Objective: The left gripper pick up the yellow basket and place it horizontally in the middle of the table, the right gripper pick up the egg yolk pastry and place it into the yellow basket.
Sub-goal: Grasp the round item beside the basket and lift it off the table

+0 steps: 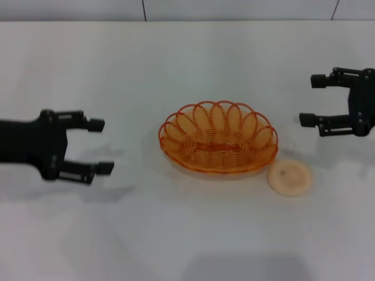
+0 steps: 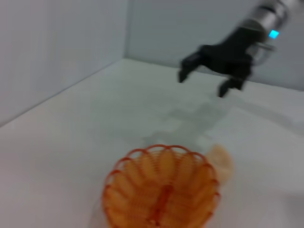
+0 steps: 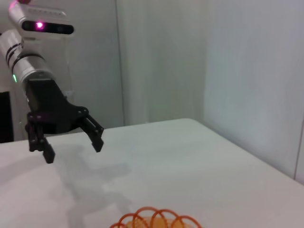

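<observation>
1. The oval orange-yellow wire basket with the looped scalloped rim [image 1: 218, 139] sits upright on the plain white table [image 1: 187, 234], roughly in the middle of the head view with its long axis running left to right. Judged from that pose, the basket part of the task looks settled, since the basket already lies horizontally between the two arms.

2. The small round pale cream egg yolk pastry [image 1: 290, 177] lies on the table just beside the basket's right near rim, outside it. It appears to touch or nearly touch the wire; which one cannot be told. The pastry step is not yet done.

3. The black two-fingered left gripper [image 1: 99, 146] hovers on the left, well apart from the basket, its fingers spread wide and holding nothing. Being clear of the basket, it leaves the middle free for the other arm.

4. The black two-fingered right gripper [image 1: 310, 100] hangs on the right, farther back than the pastry and apart from it, fingers spread wide and empty. That wide opening suits a grasp around the domed pastry.

5. The likely next move is for the right gripper to come forward and down over the pastry. The closeness of the basket rim is a risk, since a finger could nudge the light wire basket off its place.
</observation>
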You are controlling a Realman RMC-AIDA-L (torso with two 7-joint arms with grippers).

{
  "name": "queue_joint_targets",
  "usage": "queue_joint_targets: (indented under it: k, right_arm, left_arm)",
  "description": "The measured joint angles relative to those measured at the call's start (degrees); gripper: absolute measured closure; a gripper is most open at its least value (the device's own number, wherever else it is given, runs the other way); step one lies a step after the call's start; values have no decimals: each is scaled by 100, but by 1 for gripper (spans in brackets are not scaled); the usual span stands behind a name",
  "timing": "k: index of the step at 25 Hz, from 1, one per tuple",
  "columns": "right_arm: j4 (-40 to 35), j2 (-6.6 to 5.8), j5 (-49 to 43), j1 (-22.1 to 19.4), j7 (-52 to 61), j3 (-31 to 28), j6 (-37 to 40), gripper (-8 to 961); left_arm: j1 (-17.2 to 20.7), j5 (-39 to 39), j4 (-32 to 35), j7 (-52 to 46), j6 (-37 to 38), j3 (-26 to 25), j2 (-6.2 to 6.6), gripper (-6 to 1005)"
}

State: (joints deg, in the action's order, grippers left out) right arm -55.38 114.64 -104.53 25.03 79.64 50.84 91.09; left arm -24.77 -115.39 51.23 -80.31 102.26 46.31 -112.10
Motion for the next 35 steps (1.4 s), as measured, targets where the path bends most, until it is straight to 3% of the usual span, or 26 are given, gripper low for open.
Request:
queue_joint_targets:
  k: [5,10,17,24,35]
  right_arm:
    - [-526,-18,-367,-96,467,14,282,113]
    - [-860,-20,-991,-33,936,19,462,117]
    - [-1222,-38,-1997,356,2153,39,644,125]
    - [-1386,19,-2310,478,2812,292,762,133]
    - [-847,51,-2479,505,2936,951,183,147]
  left_arm:
    - [464,23,-30,951,132,-69,-102,110]
    - [589,-3,-187,1193,184,-348,-123,109]
    - [563,-17,-418,1345,223,-758,-91,109]
    - [416,1,-533,1277,136,-914,-105,110]
    - [194,-92,-552,1183,81,-887,-124,109]
